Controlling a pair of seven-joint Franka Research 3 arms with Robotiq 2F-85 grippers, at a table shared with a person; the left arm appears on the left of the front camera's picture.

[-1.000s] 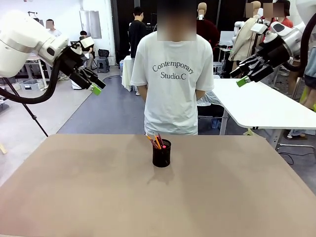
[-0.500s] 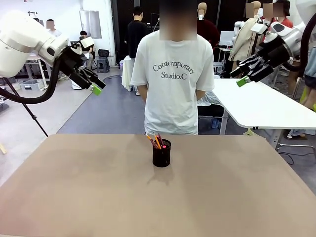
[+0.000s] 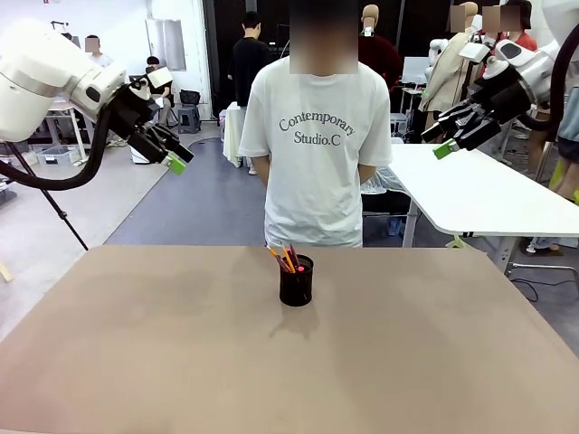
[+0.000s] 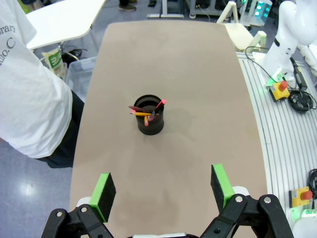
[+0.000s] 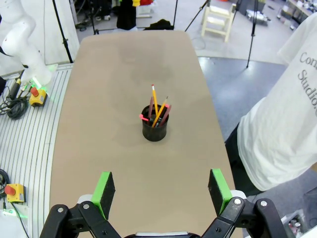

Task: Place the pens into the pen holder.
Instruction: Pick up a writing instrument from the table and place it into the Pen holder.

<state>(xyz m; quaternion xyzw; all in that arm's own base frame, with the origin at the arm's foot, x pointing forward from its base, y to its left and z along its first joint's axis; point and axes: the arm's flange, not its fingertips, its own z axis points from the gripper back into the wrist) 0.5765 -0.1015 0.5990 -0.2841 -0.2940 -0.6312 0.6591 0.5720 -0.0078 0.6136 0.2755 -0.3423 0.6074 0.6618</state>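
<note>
Task looks finished, or at its very end: all pens visible are already standing in the pen holder (image 3: 296, 281), none lying loose on the table (image 3: 136, 362).

Near side of the pen holder: bare tan table, nothing on it to pick up. Both wrist views confirm bare surface all round the holder.

The pen holder itself: small black mesh cup, upright, about mid-table and toward the person's edge. Inside it, the pens (image 3: 286, 257) lean in a loose fan, tips sticking above the rim. In the right wrist view a yellow-orange pencil (image 5: 154, 99) stands tallest, a second yellow one slants beside it, a black pen with red-pink end (image 5: 144, 117) leans out over the rim, and a dark reddish-brown one sits among them. Exact count is hard to tell, looks like four or so.

Above and to the left of the holder: left claw (image 3: 178, 161) raised well clear, jaws spread wide, holding nothing. Above and to the right: right claw (image 3: 443, 146), same, wide open and empty, well apart from the holder.

Beyond the holder: person (image 3: 317, 145) in a white T-shirt stands at the far edge, hands behind the back.

Next move, as I judge it: nothing left to grasp; arms only need to stay parked clear, unless the person puts out more pens.
</note>
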